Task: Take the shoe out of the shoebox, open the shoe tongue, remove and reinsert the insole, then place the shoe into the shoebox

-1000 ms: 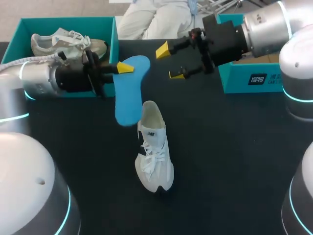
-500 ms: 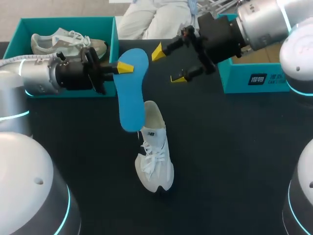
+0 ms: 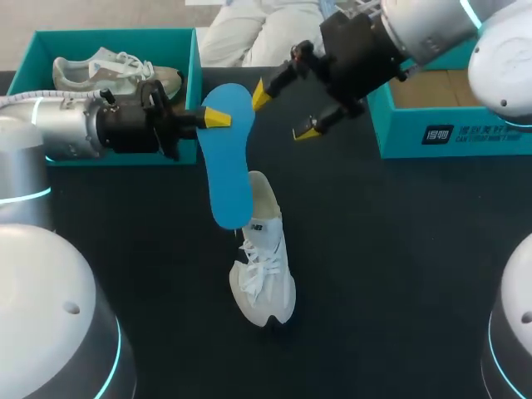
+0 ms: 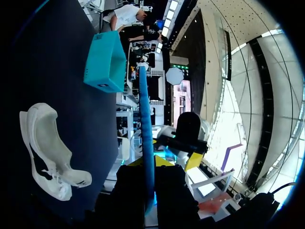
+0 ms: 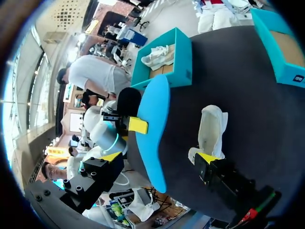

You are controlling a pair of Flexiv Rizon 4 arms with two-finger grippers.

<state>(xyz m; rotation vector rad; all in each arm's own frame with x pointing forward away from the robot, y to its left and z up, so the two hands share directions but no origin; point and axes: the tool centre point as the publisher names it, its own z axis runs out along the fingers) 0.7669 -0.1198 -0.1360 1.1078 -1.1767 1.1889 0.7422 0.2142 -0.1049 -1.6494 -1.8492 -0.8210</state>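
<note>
My left arm (image 3: 66,133) comes in flat from the left side, high over the table. The left gripper (image 3: 214,117) points to the right and is pinched tight on the blue insole (image 3: 226,166) near its far end (the yellow tips squeeze it from both sides). My right arm (image 3: 424,29) comes in from the far right corner. The right gripper (image 3: 283,113) points left with its two fingers spread wide, holding nothing, one tip just beside the insole.

even bright light, curved wrist-view edges
</note>
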